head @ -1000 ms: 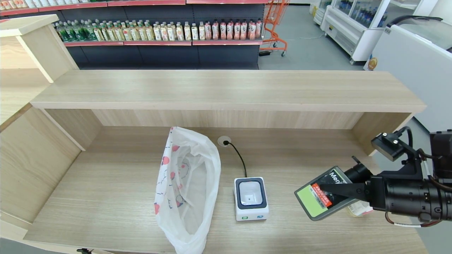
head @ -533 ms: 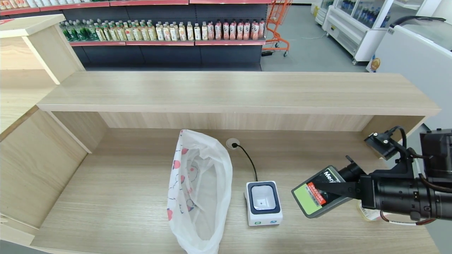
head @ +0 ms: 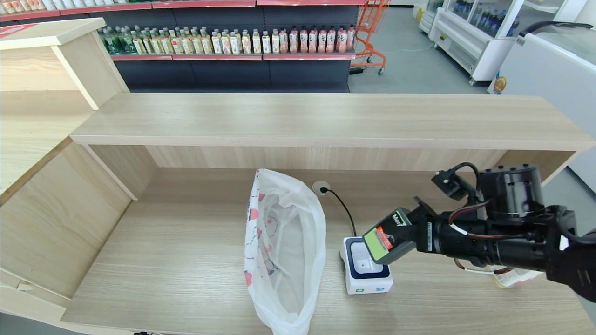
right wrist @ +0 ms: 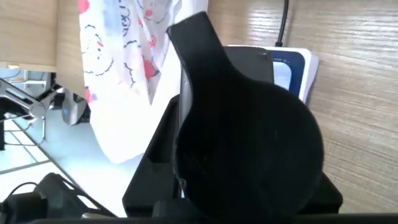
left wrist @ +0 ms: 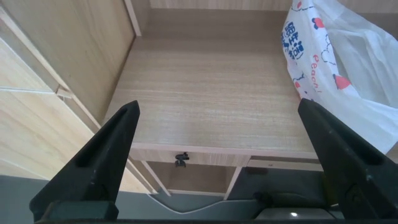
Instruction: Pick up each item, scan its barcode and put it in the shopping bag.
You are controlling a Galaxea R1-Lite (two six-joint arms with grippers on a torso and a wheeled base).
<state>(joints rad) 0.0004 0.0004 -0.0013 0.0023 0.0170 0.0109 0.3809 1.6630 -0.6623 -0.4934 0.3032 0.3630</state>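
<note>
Right gripper (head: 404,231) clamps flat rectangular box (head: 376,244).

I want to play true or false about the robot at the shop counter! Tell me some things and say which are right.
1. The right gripper holds a dark box with a green label. True.
2. The dark box is inside the shopping bag. False: it is held just above the barcode scanner.
3. The shopping bag lies on the robot's left of the barcode scanner. True.
4. The left gripper grips a bottle. False: it is open and holds nothing.
5. A black cable leads away from the barcode scanner. True.
</note>
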